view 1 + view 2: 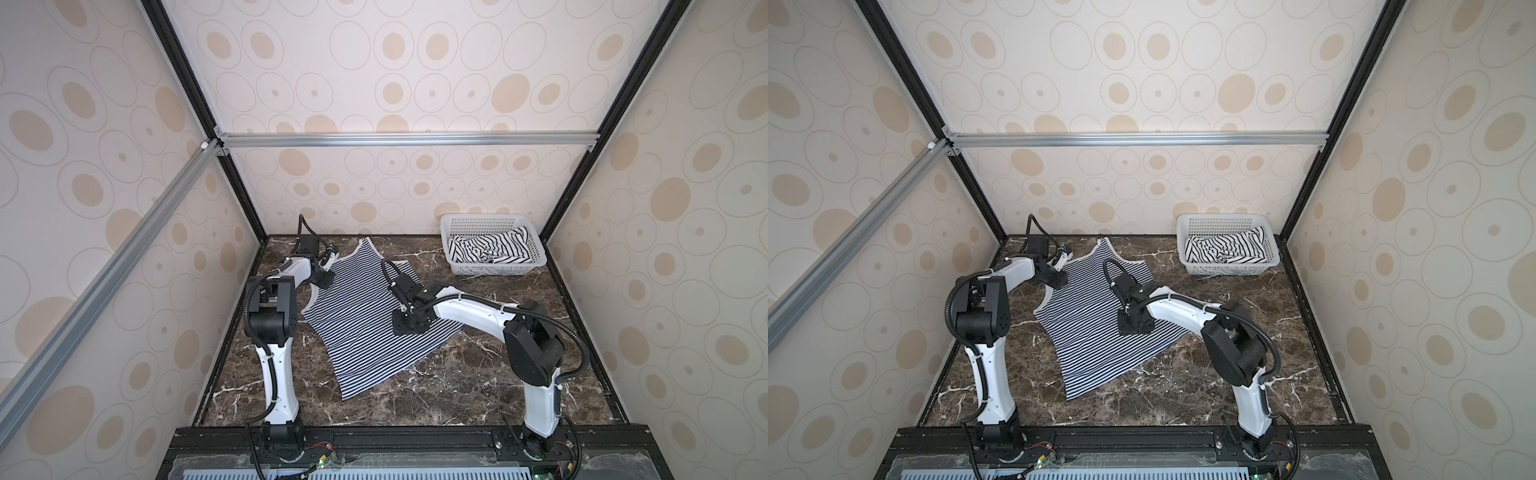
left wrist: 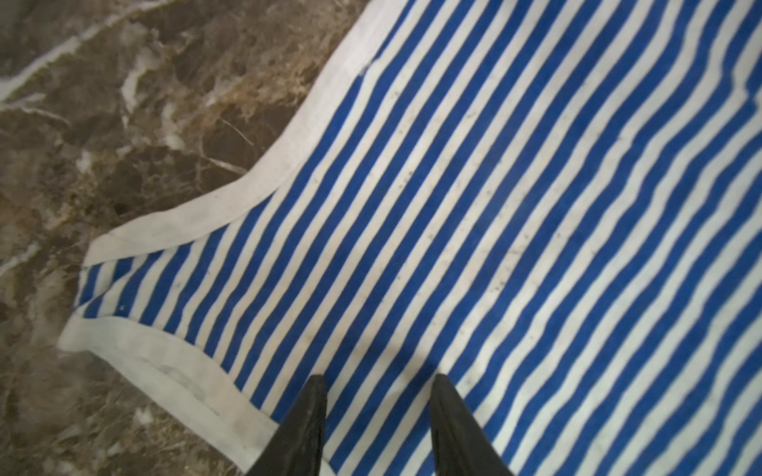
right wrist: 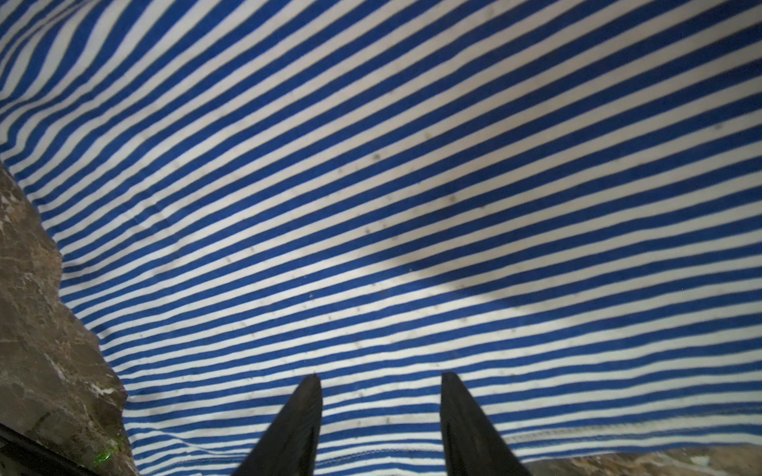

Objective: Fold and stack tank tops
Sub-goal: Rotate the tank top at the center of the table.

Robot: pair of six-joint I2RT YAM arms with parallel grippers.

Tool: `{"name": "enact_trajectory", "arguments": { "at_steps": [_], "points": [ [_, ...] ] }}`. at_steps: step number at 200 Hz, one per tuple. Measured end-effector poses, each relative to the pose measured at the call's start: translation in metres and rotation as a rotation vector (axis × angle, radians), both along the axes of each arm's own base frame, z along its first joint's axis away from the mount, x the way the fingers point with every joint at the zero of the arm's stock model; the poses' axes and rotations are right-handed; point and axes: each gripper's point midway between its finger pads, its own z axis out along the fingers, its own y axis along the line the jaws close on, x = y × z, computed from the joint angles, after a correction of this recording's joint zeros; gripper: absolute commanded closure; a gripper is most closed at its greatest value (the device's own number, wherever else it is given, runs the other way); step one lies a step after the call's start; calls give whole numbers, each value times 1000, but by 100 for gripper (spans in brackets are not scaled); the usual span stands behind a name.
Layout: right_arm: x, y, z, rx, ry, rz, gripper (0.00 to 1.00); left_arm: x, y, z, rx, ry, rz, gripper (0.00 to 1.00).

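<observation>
- The left gripper (image 2: pixel 377 379) had its black fingers (image 2: pixel 307 416) parted and empty. It was poised over the blue-and-white tank top (image 2: pixel 495 206), close to a white binding (image 2: pixel 264 177) that edged the cloth.
- The right gripper (image 3: pixel 379 377) also stood with its fingers (image 3: pixel 466 420) apart and holding nothing, above the same top's striped body near one edge.
- In both top views the right arm (image 1: pixel 469 316) lay across the right part of the blue-and-white top, hiding some of the cloth. The left arm's wrist (image 1: pixel 307 266) covered its upper-left shoulder.
- A white perforated basket (image 1: pixel 490 269) sat right of centre by the back wall, well apart from the spread top. Inside it lay the black-and-white tank top (image 1: pixel 490 249), crumpled.
- The brown marble tabletop (image 1: pixel 415 395) carried everything.
- The blue-and-white top lay at mid-frame, spread flat and unfolded on a slant, straps toward the back wall and hem toward the lower centre.
- Its stripes were narrow and dense, its openings were bound in white, and small dark specks dotted the fabric.
</observation>
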Motion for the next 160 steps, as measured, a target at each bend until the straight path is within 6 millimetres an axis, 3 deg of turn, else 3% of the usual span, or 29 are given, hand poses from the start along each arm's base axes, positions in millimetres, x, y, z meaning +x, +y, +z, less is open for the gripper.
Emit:
{"name": "enact_trajectory", "arguments": {
  "at_steps": [25, 58, 119, 160],
  "points": [
    [-2, -5, -11, -22, 21, -5, 51, -3, 6, 1, 31, -24, 12, 59],
    [0, -19, -24, -47, 52, -27, 51, -22, 11, 1, 73, -32, 17, 58],
    [29, -60, -38, -56, 100, -118, 51, -69, 19, 1, 131, -7, 13, 58],
    [54, -76, -38, -55, 125, -151, 51, -99, 25, 2, 155, 15, 9, 58]
  ]
}}
